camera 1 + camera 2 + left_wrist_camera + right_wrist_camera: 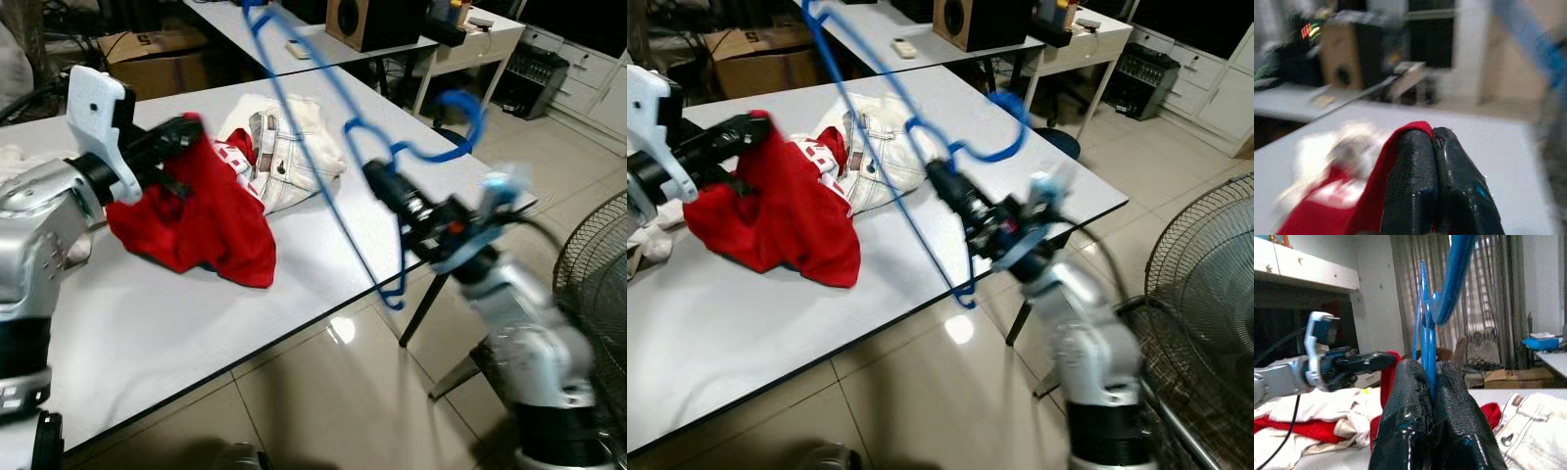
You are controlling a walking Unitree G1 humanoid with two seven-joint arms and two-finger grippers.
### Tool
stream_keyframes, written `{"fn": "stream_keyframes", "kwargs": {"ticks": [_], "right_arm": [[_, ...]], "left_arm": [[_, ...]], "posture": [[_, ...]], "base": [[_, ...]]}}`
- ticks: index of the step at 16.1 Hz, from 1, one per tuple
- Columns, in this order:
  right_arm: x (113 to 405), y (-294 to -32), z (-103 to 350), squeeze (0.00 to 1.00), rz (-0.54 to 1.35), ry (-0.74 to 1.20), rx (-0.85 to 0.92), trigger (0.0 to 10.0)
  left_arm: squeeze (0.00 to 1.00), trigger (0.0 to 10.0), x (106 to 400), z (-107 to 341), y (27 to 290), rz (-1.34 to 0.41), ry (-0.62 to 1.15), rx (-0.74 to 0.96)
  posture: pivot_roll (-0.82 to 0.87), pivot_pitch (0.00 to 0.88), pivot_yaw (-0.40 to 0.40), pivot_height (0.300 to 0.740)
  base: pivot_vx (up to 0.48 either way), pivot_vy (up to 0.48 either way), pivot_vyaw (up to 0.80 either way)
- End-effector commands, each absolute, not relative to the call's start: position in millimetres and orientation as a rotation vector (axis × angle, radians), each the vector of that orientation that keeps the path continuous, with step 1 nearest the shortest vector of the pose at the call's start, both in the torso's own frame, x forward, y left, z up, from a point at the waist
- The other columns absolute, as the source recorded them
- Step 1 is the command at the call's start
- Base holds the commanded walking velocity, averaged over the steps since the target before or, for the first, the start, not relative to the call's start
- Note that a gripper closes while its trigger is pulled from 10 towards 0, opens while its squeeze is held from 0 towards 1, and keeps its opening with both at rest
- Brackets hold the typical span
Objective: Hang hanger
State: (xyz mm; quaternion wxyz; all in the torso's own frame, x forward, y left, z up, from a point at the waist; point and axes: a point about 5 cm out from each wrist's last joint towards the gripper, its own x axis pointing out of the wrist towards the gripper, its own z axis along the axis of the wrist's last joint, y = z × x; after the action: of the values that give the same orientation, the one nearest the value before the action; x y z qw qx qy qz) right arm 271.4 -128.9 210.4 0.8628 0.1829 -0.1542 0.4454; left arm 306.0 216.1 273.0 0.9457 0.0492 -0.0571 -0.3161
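The right gripper [377, 176] has its jaws clamped on the blue hanger [323, 147], whose long axis rises steeply up and away from them. The left gripper [186, 129], jaws pinching the red garment [211, 220], sits across the table [176, 313].

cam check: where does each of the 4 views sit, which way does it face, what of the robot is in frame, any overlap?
Left eye: on the head, looking forward and down at the white table; both arms, left gripper shut on the red garment.
Right eye: stereo twin, same scene; right gripper shut on the blue hanger.
Left wrist: along its shut fingers, towards the wooden speaker.
Right wrist: along its fingers, across the table to the left arm.
Shared: both wrist views see the red garment.
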Motion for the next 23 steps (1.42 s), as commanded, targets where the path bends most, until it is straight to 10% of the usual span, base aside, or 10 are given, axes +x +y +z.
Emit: {"fn": "stream_keyframes", "kwargs": {"ticks": [1,4,9,13,14,15,23], "right_arm": [[270.3,-134.9,215.5,0.0,0.917,-0.331,0.376,10.0],[273.6,-143.9,204.3,0.0,0.832,-0.261,0.334,10.0],[280.8,-159.4,174.4,0.0,0.618,-0.134,0.282,10.0],[275.4,-162.0,169.6,0.0,0.598,-0.118,0.253,10.0],[272.2,-161.0,165.9,0.0,0.6,-0.104,0.25,10.0],[269.7,-157.2,163.1,0.0,0.62,-0.09,0.237,10.0],[265.3,-158.3,160.4,0.0,0.644,-0.068,0.217,10.0]], "left_arm": [[0.0,0.0,297.9,292.3,209.4,-0.7,-0.212,0.075],[0.0,0.0,309.3,283.9,216.7,-0.563,-0.161,0.156],[0.0,0.0,361.8,219.1,311.5,0.367,0.052,0.088],[0.0,0.3,357.0,186.4,330.6,0.42,0.202,0.257],[0.49,10.0,357.5,176.4,323.2,0.241,0.238,0.293],[1.0,10.0,355.6,172.6,323.4,0.164,0.251,0.377],[1.0,10.0,321.5,196.3,384.4,0.121,0.359,0.602]], "posture": [[0.01,0.0,-0.032,0.74],[0.0,0.0,-0.037,0.74],[-0.01,0.0,-0.04,0.74],[-0.04,0.0,-0.01,0.74],[-0.03,0.0,-0.015,0.74],[-0.03,0.0,-0.02,0.74],[-0.01,0.0,-0.041,0.74]], "base": [[0.0,0.0,0.0],[0.0,0.0,0.0],[0.0,0.0,0.0],[0.0,0.0,0.0],[0.0,0.0,0.0],[0.0,0.0,0.0],[0.0,0.0,0.0]]}}
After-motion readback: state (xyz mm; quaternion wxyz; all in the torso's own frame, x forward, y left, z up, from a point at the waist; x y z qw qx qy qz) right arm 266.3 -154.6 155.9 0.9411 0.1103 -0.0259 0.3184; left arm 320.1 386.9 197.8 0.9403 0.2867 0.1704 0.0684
